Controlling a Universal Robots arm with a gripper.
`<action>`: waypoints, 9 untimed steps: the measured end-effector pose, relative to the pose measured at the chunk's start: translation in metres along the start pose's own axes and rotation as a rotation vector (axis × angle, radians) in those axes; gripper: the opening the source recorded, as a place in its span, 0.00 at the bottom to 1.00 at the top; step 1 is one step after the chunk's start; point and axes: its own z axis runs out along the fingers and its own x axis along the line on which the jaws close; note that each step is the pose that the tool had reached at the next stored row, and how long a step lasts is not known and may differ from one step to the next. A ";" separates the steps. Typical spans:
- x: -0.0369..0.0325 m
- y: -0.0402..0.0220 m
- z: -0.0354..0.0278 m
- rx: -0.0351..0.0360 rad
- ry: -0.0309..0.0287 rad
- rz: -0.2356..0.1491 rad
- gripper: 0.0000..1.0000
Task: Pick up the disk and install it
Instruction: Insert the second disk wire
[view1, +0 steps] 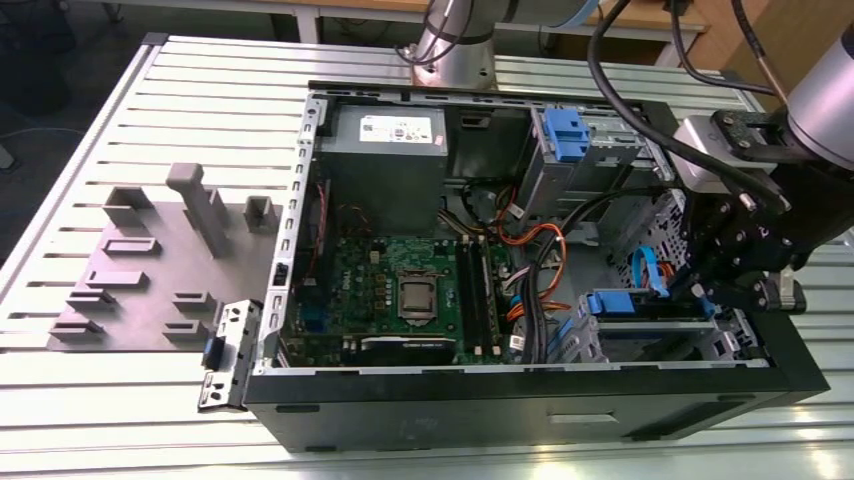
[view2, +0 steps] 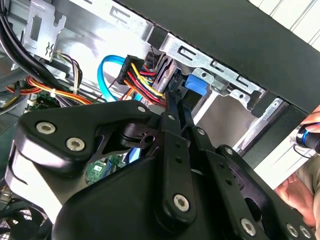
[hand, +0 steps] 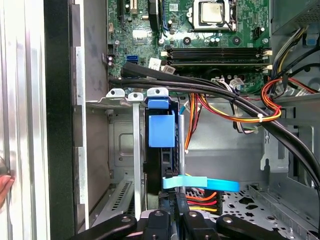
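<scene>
With the gripper (hand: 172, 212) pinching the disk (hand: 161, 150) edge-on in the drive cage (view1: 654, 335) at the exterior view's right, near corner, the nearby cables (hand: 225, 107) could snag, or a tilt could jam its blue bracket.

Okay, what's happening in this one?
A robot arm is working inside an open computer case on a slatted metal table. Its gripper sits low in the drive bay at the exterior view's right. In the first wrist view the blue-bracketed disk stands on edge in the bay slot, just ahead of the gripper.
</scene>
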 end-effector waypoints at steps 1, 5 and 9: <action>0.0000 0.0000 0.0000 0.0000 0.0001 0.000 0.16; 0.0000 0.0000 0.0006 0.0000 -0.0002 0.000 0.16; 0.0000 0.0000 0.0017 0.0000 0.0000 0.000 0.16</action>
